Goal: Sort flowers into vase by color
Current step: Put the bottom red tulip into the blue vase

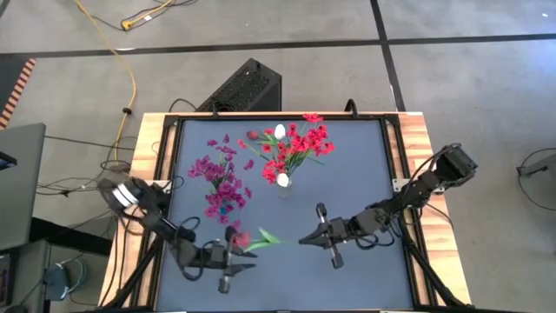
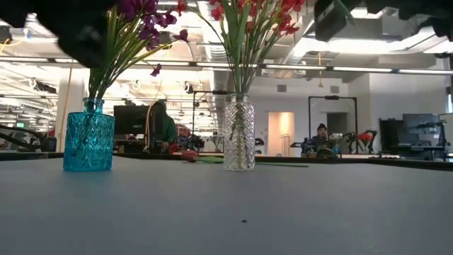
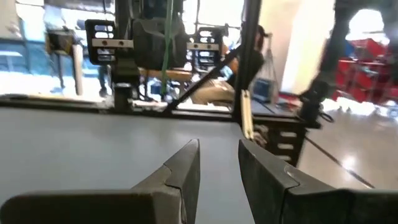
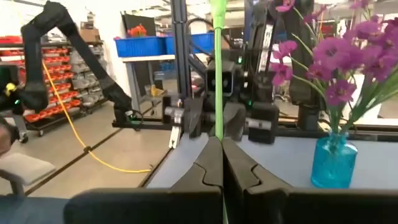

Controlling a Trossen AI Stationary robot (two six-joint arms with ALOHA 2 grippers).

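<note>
Grey floor (image 1: pixel 469 87), yellow cable (image 1: pixel 132 83), ceiling strip lights (image 2: pixel 382 69)

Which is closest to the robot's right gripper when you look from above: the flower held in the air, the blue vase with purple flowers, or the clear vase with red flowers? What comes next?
From the right gripper:
1. Tulip flower, held in the air at its tip, toward the left arm.
2. Clear vase of red flowers, mid-table, farther back.
3. Blue vase of purple flowers, on the left arm's side.

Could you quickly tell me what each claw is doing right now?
Left claw: open, holding nothing.
Right claw: closed on the green stem of a flower.
</note>
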